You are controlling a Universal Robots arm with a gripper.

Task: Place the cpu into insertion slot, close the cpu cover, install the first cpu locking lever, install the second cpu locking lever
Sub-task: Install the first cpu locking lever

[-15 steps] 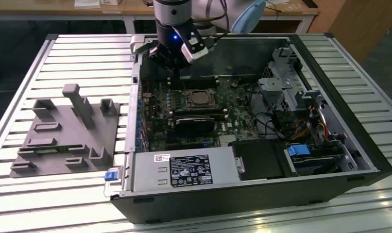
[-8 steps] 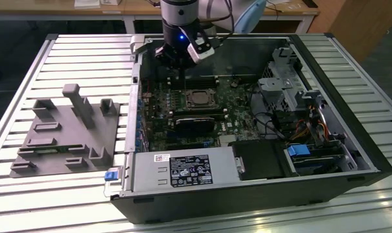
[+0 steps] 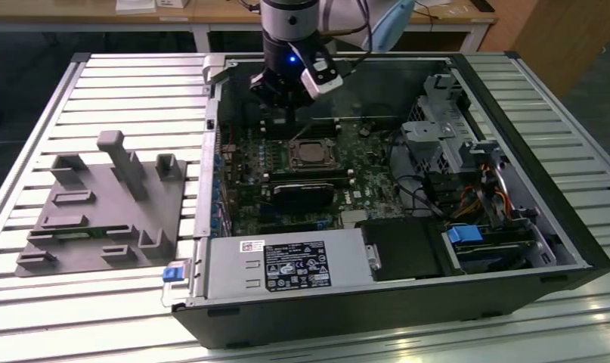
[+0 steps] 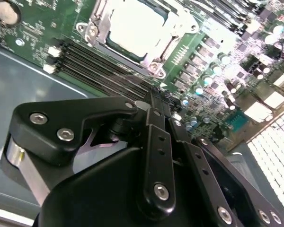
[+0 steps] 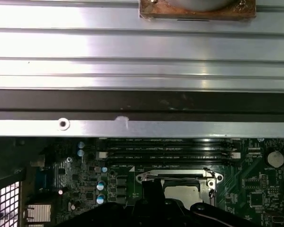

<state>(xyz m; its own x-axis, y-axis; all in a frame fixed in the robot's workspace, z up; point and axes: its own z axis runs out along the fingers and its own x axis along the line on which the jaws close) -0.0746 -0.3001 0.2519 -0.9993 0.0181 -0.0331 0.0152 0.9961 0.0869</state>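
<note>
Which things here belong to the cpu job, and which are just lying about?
Job:
cpu, seated on the board
cover, down around it
gripper, shut, above the board near them

Lying about:
grey fixture on the table
power supply
black block
drive cage

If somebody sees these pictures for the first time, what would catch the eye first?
An open computer case lies on the slatted table, and the arm's tool hangs over its green motherboard. Near the tool, the silver-grey cpu lies flat on the board, with the cpu cover framing it. A grey fixture stands at the exterior view's left.
</note>
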